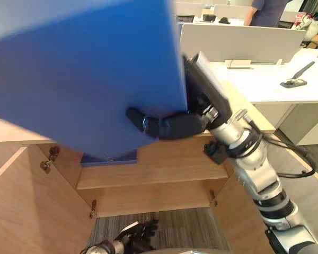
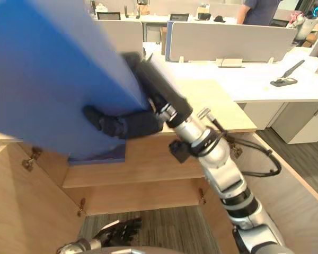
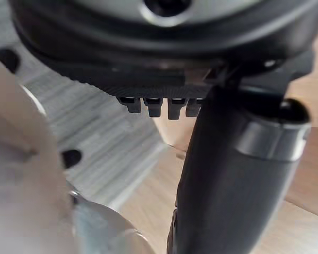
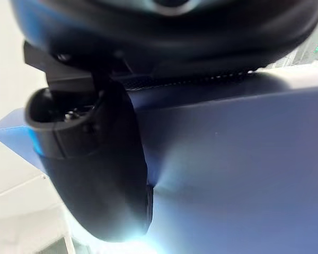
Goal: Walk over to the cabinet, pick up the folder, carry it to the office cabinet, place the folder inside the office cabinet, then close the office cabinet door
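The right hand [image 1: 172, 126] has its fingers clamped on a flat, smooth blue folder [image 1: 85, 74] above the open wooden cabinet [image 1: 159, 172]. The left hand [image 1: 135, 233] hangs low, fingers relaxed.

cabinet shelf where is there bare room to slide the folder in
Free: the shelf is bare wood from the dark blue piece at its left end across to the right wall; the space under it looks bare too. Crowded: upper left of the opening, where the right hand grips the folder.
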Tool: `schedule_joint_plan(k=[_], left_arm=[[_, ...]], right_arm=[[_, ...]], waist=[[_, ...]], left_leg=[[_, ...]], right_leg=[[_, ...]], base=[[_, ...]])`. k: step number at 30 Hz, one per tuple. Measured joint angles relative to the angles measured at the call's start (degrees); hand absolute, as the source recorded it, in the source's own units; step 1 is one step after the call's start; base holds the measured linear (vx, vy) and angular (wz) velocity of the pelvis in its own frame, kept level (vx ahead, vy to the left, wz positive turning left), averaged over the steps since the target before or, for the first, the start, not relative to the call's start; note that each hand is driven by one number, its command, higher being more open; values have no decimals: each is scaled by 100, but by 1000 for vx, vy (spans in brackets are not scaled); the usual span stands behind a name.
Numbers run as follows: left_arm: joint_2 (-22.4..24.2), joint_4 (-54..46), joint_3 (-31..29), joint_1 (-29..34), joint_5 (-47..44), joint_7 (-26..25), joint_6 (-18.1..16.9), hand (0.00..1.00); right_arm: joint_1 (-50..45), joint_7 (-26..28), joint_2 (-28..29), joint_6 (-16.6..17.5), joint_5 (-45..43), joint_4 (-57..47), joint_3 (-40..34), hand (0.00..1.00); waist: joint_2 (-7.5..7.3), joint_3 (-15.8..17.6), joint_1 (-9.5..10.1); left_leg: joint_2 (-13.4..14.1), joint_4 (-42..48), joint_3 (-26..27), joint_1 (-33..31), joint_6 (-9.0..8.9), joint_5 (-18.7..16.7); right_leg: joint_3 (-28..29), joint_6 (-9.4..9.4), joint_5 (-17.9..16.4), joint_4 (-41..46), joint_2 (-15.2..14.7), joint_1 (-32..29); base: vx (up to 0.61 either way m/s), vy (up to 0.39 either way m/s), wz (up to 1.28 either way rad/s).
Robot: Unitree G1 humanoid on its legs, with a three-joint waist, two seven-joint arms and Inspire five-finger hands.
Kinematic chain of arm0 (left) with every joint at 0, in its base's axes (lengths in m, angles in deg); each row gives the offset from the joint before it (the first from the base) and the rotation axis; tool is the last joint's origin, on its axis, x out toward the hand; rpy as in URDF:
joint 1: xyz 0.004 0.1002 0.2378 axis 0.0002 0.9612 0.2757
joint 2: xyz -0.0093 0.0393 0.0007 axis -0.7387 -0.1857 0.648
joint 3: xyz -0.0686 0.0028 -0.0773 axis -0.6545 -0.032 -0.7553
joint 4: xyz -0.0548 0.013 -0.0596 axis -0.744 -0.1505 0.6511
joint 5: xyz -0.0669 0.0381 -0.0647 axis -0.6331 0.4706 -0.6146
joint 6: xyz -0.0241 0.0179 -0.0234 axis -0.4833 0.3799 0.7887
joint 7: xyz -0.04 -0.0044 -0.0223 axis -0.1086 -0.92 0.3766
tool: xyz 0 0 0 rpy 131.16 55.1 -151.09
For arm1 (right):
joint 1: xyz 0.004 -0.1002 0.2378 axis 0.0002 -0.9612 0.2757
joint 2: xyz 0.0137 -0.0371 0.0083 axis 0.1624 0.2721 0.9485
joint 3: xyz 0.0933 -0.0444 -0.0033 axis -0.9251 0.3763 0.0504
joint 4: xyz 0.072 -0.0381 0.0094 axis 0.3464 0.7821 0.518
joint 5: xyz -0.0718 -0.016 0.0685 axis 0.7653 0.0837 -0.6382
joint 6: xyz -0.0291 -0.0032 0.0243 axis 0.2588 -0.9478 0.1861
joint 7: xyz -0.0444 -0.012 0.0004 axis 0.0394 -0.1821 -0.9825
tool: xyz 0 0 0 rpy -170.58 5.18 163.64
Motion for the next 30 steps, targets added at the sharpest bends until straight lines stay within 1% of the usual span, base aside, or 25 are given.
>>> schedule_joint_plan(k=[1, 2, 3, 4, 6, 7, 8, 9, 10, 11, 12, 14, 15, 16, 17, 18, 19, 20, 22, 23, 26, 27, 28, 29, 30], left_arm=[[154, 339, -317, 6, 290, -100, -8, 100], [243, 517, -505, 9, 404, -181, -13, 100], [453, 922, -990, 7, 576, -344, -24, 100], [558, 1137, -1259, 3, 638, -429, -32, 100], [851, 1951, -2215, -63, 784, -1059, -50, 100], [888, 2119, -2421, -79, 823, -1206, -45, 100], [950, 2315, -2838, -75, 945, -1590, 3, 100], [992, 2318, -2994, -83, 963, -1708, 1, 100], [1040, 2334, -3194, -88, 1060, -1931, -2, 100], [1057, 2350, -3317, -90, 1145, -2044, -1, 100], [1089, 2371, -3511, -74, 1214, -2148, 2, 100], [1141, 2415, -3724, -51, 1278, -2261, 9, 100], [1187, 2426, -3865, -25, 1362, -2314, 33, 100], [1240, 2426, -3960, 1, 1443, -2363, 39, 100], [1257, 2426, -3979, 10, 1446, -2380, 40, 100], [1304, 2420, -4048, 31, 1444, -2389, 39, 100], [1377, 2420, -4127, 57, 1436, -2394, 39, 100], [1412, 2420, -4158, 69, 1424, -2387, 40, 100], [1479, 2415, -4171, 120, 1346, -2347, 42, 100], [1489, 2413, -4178, 128, 1305, -2346, 48, 100], [1598, 2385, -4380, 135, 1168, -2361, 78, 100], [1608, 2365, -4380, 137, 1123, -2371, 102, 100], [1629, 2317, -4388, 141, 1042, -2416, 133, 100], [1639, 2288, -4396, 147, 1004, -2437, 143, 100], [1665, 2237, -4450, 156, 967, -2476, 159, 100]], right_arm=[[-221, 31, -53, -3, 269, 88, 251, 0], [-329, 60, -82, -13, 354, 181, 392, 0], [-516, 110, -123, -55, 515, 449, 701, 0], [-590, 132, -140, -75, 573, 629, 868, 0], [-724, 156, -163, -133, 1039, 1678, 1544, 0], [-725, 157, -167, -160, 1185, 1998, 1705, 0], [-721, 167, -212, -304, 1558, 2797, 2090, 0], [-720, 182, -252, -369, 1665, 3116, 2226, 0], [-699, 235, -315, -495, 1869, 3725, 2492, 0], [-667, 277, -337, -589, 2050, 4132, 2683, 0], [-640, 319, -361, -661, 2252, 4579, 2868, 0], [-640, 359, -403, -699, 2404, 4952, 2941, 0], [-640, 359, -434, -706, 2516, 5161, 2916, 0], [-681, 360, -401, -710, 2529, 5437, 2733, 0], [-737, 356, -359, -741, 2529, 5564, 2562, 0], [-854, 351, -222, -868, 2481, 5818, 2065, 0], [-915, 288, -29, -1002, 2408, 6098, 1415, 0], [-920, 231, 50, -1100, 2187, 6228, 1127, 0], [-960, -80, 420, -1346, 1042, 6719, -44, 0], [-958, -182, 503, -1400, 709, 6804, -270, 0], [-944, -717, 915, -1547, -1445, 7153, -1282, 0], [-944, -794, 975, -1548, -1833, 7183, -1383, 0], [-943, -916, 1078, -1547, -2547, 7234, -1576, 0], [-936, -974, 1129, -1547, -2881, 7252, -1665, 0], [-920, -1058, 1214, -1540, -3414, 7276, -1816, 0]], waist=[[3, -1, 9], [0, -3, 15], [-13, -11, 21], [-18, -15, 21], [-20, -15, 61], [-18, -14, 78], [-5, -3, 161], [6, 8, 204], [35, 29, 304], [68, 56, 331], [126, 122, 335], [212, 218, 334], [303, 302, 324], [384, 361, 312], [417, 377, 312], [469, 406, 313], [513, 434, 313], [528, 443, 313], [545, 454, 323], [545, 456, 324], [571, 474, 331], [576, 476, 329], [583, 482, 332], [585, 483, 332], [593, 491, 334]], left_leg=[[0, -1, -2, 4, -1, 0], [0, -1, -3, 6, -2, 2], [0, -7, -8, 11, -10, 8], [0, -14, -9, 13, -16, 13], [-7, -37, -20, 4, -22, 33], [-11, -37, -29, -3, -21, 37], [-29, -38, -57, -23, -15, 47], [-39, -38, -69, -31, -9, 52], [-61, -38, -111, -56, 7, 62], [-75, -38, -156, -77, 17, 69], [-87, -38, -198, -82, 29, 77], [-96, -38, -231, -79, 30, 78], [-97, -38, -245, -83, 36, 82], [-96, -39, -261, -89, 41, 85], [-96, -39, -278, -97, 42, 86], [-95, -43, -315, -109, 46, 90], [-95, -54, -325, -115, 49, 97], [-96, -60, -330, -116, 52, 101], [-102, -74, -361, -126, 57, 109], [-102, -76, -362, -129, 56, 110], [-114, -84, -367, -129, 56, 113], [-116, -84, -367, -129, 57, 113], [-119, -84, -367, -129, 58, 114], [-120, -84, -367, -128, 58, 114], [-124, -84, -369, -123, 59, 114]], right_leg=[[8, 6, 4, 2, 0, -2], [11, 9, 7, -1, 0, -3], [14, 12, 10, 2, -1, -5], [15, 12, 13, 1, -1, -6], [10, 19, 56, -37, 3, -8], [5, 21, 65, -47, 1, -8], [-20, 36, 83, -68, -10, -2], [-37, 45, 90, -79, -17, 0], [-79, 57, 103, -115, -33, 13], [-110, 63, 108, -134, -43, 26], [-153, 71, 113, -160, -52, 61], [-186, 76, 117, -181, -55, 91], [-200, 78, 119, -183, -54, 95], [-224, 78, 119, -189, -50, 98], [-237, 78, 119, -194, -47, 101], [-265, 78, 119, -201, -43, 107], [-278, 78, 119, -207, -41, 106], [-283, 78, 119, -208, -42, 106], [-310, 79, 118, -217, -44, 108], [-312, 79, 118, -221, -44, 108], [-322, 80, 117, -230, -55, 110], [-322, 80, 117, -231, -56, 111], [-324, 80, 117, -233, -58, 113], [-324, 80, 117, -234, -59, 115], [-327, 80, 117, -237, -63, 123]], base=[[-77, 14, -3], [-88, 19, -1], [-81, 19, 0], [-86, 22, 0], [-47, 18, 0], [-25, 22, 5], [-10, 21, 7], [-4, 24, 13], [3, 23, 16], [5, 27, 23], [6, 29, 21], [-3, 20, 11], [-17, 14, 5], [-19, 11, 6], [-16, 6, 9], [-14, 6, 10], [-12, 9, 8], [-13, 16, 5], [-8, 18, 6], [-5, 19, 3], [0, 0, 0], [0, 0, 0], [0, 0, 0], [0, 0, 0], [0, 0, 0]])
